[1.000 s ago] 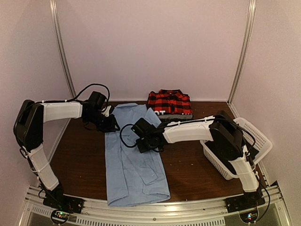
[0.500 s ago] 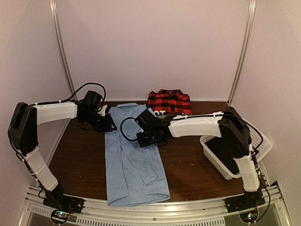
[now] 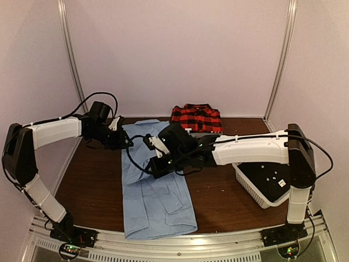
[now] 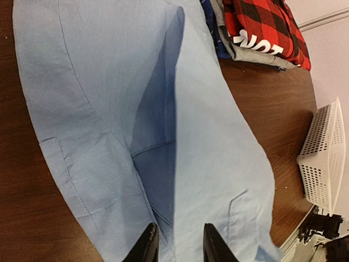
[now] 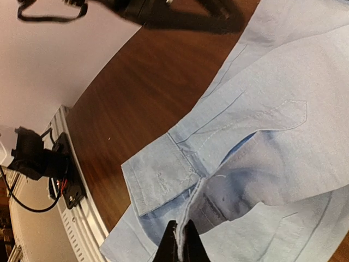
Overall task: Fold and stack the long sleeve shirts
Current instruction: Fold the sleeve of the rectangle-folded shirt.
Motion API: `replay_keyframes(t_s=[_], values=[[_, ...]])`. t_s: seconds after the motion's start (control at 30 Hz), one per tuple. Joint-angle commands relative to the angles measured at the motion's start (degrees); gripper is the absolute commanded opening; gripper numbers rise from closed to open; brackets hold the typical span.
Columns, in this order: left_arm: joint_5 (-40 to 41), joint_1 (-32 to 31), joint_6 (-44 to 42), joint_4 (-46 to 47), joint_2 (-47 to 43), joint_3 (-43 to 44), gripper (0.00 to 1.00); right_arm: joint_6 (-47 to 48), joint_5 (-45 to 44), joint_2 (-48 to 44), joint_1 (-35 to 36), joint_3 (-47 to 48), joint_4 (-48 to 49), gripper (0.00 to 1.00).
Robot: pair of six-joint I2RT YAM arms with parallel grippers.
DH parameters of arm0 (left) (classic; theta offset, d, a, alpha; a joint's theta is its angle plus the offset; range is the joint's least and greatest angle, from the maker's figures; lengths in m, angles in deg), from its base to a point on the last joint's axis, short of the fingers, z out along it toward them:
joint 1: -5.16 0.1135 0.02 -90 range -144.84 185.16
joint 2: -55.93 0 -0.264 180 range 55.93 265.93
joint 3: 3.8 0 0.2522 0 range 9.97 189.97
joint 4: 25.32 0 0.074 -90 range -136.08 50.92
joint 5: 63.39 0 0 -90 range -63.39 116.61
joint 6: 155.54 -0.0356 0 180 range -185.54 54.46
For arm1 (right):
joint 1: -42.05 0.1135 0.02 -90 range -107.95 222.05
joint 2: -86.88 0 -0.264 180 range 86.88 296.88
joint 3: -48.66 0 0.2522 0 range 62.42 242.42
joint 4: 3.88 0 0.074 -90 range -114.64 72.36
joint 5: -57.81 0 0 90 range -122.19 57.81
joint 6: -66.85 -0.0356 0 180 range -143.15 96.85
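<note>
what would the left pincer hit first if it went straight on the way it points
Probably the light blue cloth button-up shirt: the left pincer points at it, open, cloth just beyond its tips; depth unclear.

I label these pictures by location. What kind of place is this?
Probably a lab test booth, not a home: plain white walls close in a small brown table, two robot arms are bolted to a metal rail at its edge, and a blue shirt lies spread between them.

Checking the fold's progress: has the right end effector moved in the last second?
Yes. The right end effector slid left across the light blue shirt, away from the white basket.
</note>
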Motion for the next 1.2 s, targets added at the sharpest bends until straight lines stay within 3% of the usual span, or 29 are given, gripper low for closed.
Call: replay_keyframes(t_s=[0.0,0.23,0.6,1.17], values=[[-1.1,0.9,0.2,0.0,-1.6,0.4,0.30,-1.8,7.2,3.8,3.8,-1.0,2.9,0.00],[-0.7,1.1,0.1,-0.1,-2.2,-0.9,0.30,-3.8,12.0,6.8,6.2,-4.2,6.1,0.00],[-1.3,1.3,-0.2,-0.1,-2.0,-1.3,0.30,-3.9,12.7,4.6,6.6,-10.8,6.3,0.00],[-2.1,1.3,0.2,1.3,-0.8,-2.9,0.30,-4.1,13.9,4.2,7.2,-12.9,6.7,0.00]])
